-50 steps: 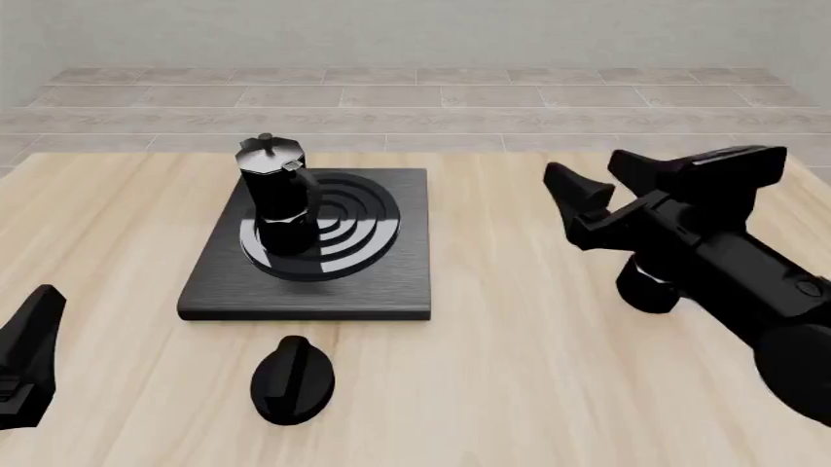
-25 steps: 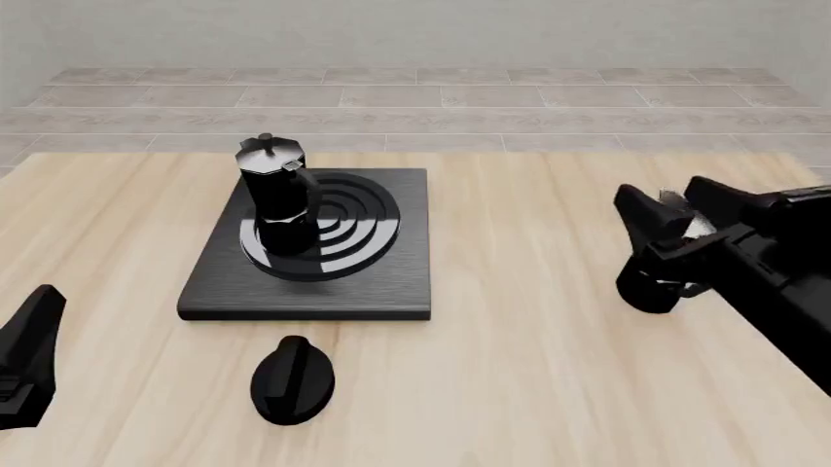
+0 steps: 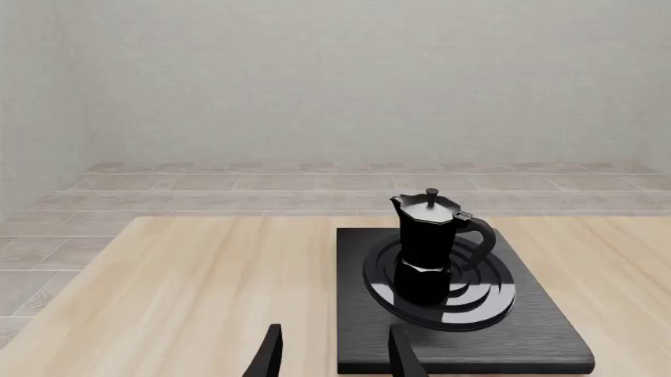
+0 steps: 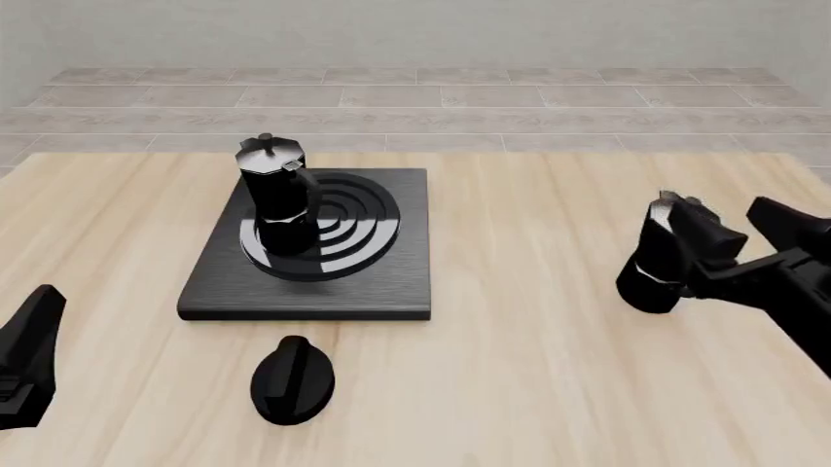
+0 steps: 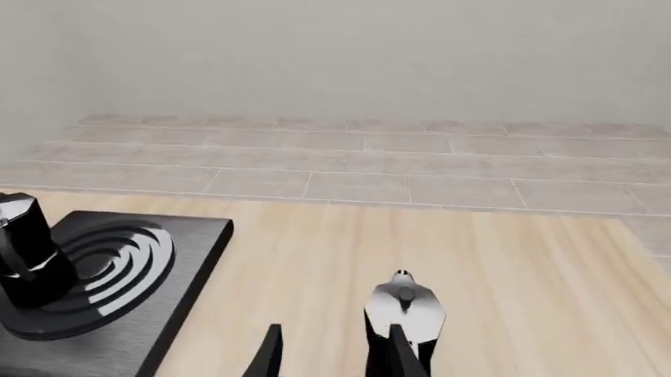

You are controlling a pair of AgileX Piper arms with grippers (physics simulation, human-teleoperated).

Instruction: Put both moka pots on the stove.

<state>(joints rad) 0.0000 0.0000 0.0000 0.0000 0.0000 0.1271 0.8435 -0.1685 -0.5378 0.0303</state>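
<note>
One moka pot stands upright on the left part of the burner of the stove; the left wrist view shows this moka pot on the stove too. The second moka pot stands on the table at the right. My right gripper is open at its height, one finger crossing its upper body. In the right wrist view that moka pot sits just beyond one finger, not between the two. My left gripper is at the near left, open and holding nothing.
A low round black knob with a ridge lies on the table in front of the stove. Bare wood lies between the stove and the right pot. A tiled floor and wall lie beyond the table's far edge.
My right gripper has dropped and drawn back to the right, from above the table's middle right down to the second pot. The left arm and both pots have not moved.
</note>
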